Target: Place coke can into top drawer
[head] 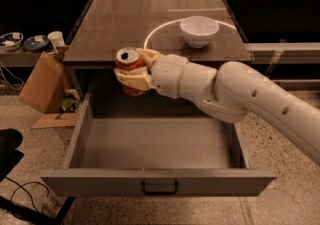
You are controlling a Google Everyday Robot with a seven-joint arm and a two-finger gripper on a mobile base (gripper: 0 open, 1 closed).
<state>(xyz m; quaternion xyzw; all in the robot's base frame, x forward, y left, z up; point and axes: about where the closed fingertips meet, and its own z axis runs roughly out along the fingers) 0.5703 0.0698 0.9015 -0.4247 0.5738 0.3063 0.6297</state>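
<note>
We are about halfway through the job. The top drawer (157, 181) is pulled wide open, and we see nothing lying inside it. The coke can (127, 58) is not in the drawer yet. It is up in the air, held by the gripper (130, 65), just in front of the edge of the counter (140, 19) and above the back part of the drawer. The gripper's two pale fingers (132, 78) are squeezed onto the can, one on each side.

What is left: we need to bring the can down into the drawer, let go of it, and lift the arm out.

The can is small and red, with a shiny silver top. It stands almost straight up, maybe tipped a little, though that is hard for us to tell from here. The fingers hide most of its middle, so we cannot read the writing on it.

A white bowl (199, 30) sits on the counter behind the arm, well away from the can.
</note>
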